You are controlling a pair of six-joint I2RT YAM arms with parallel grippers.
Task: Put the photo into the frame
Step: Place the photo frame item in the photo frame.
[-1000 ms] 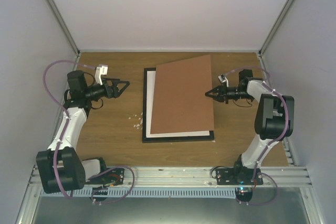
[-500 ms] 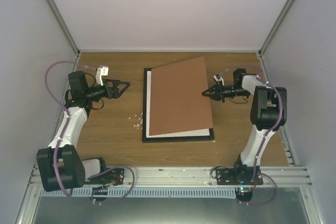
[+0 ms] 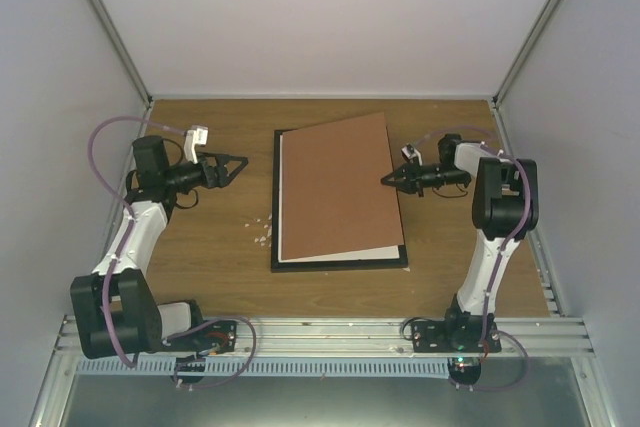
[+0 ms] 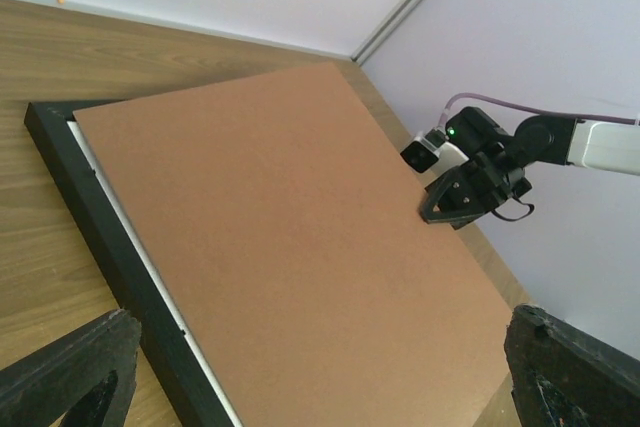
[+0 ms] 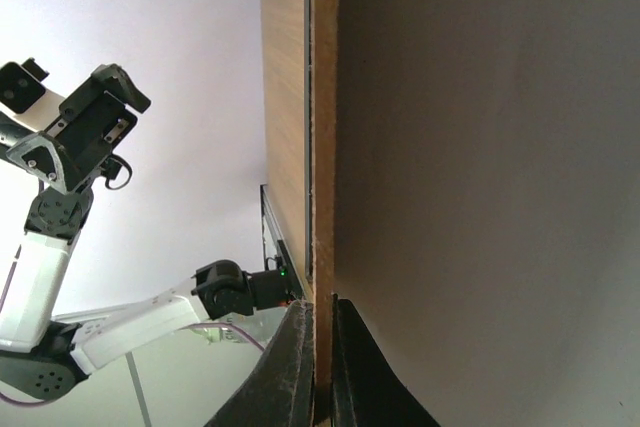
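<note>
The thin black frame (image 3: 340, 264) lies flat mid-table. A brown backing board (image 3: 335, 187) rests over it, its left edge down on the frame and its right edge slightly raised. My right gripper (image 3: 388, 179) is shut on the board's right edge; in the right wrist view its fingers (image 5: 322, 307) pinch the board's thin edge (image 5: 323, 147). A white sheet edge (image 3: 283, 202) shows under the board. The sunflower photo is hidden. My left gripper (image 3: 240, 161) is open and empty, left of the frame; its view shows the frame (image 4: 100, 237) and the board (image 4: 290, 247).
Small white crumbs (image 3: 262, 232) lie on the wooden table left of the frame. Grey enclosure walls stand on both sides and at the back. The right arm (image 4: 500, 162) shows across the board in the left wrist view.
My right gripper has moved left and down with the board's right edge, so the board lies flatter over the frame. The left arm has barely moved.
</note>
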